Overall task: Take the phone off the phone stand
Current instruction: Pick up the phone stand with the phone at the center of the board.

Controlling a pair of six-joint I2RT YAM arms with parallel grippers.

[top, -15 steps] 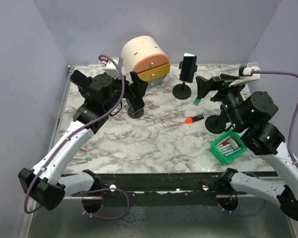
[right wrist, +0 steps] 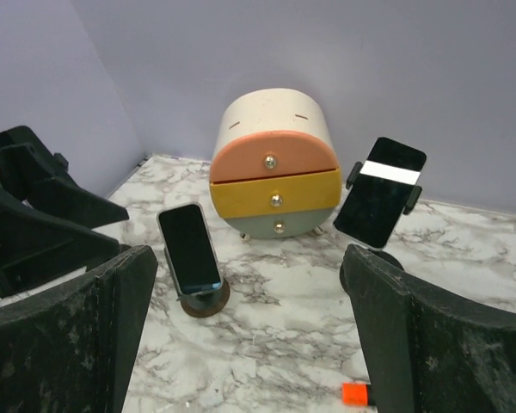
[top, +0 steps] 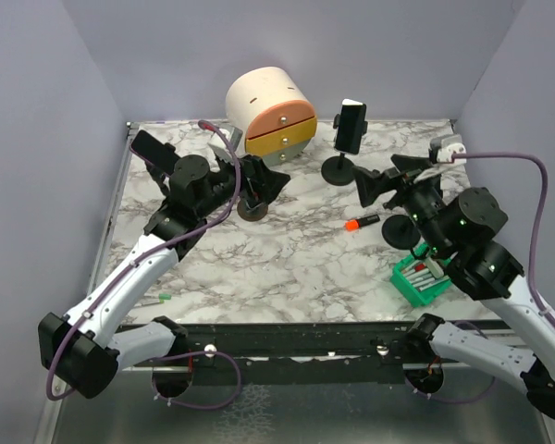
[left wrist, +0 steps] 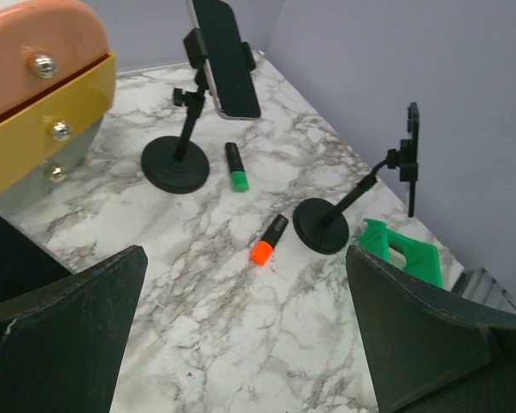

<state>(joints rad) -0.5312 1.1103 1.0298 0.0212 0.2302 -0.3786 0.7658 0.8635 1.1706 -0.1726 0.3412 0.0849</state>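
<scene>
Four phones stand on stands. One phone [right wrist: 189, 248] leans on a low round brown stand [right wrist: 206, 303] left of centre. In the top view my left gripper [top: 254, 178] hangs just above that stand [top: 252, 211] and covers most of it. Another phone [top: 351, 126] [left wrist: 225, 53] [right wrist: 380, 200] is clamped on a black stalk stand [top: 338, 170] at the back. My left gripper [left wrist: 245, 284] is open and empty and faces right across the table. The right gripper [top: 388, 178] [right wrist: 249, 292] is open, empty, and faces these two phones from the right.
A round drawer unit [top: 270, 109] sits at the back. A black clamp stand [left wrist: 322, 224] with a phone stands at right, partly behind my right arm. An orange-capped marker [top: 363, 222], a green-capped marker [left wrist: 235, 168] and a green tray [top: 421, 279] lie nearby. A small green piece [top: 164, 297] lies front left.
My left gripper has turned and shifted a little right over the brown stand. The right gripper has swung left and forward towards the table's middle.
</scene>
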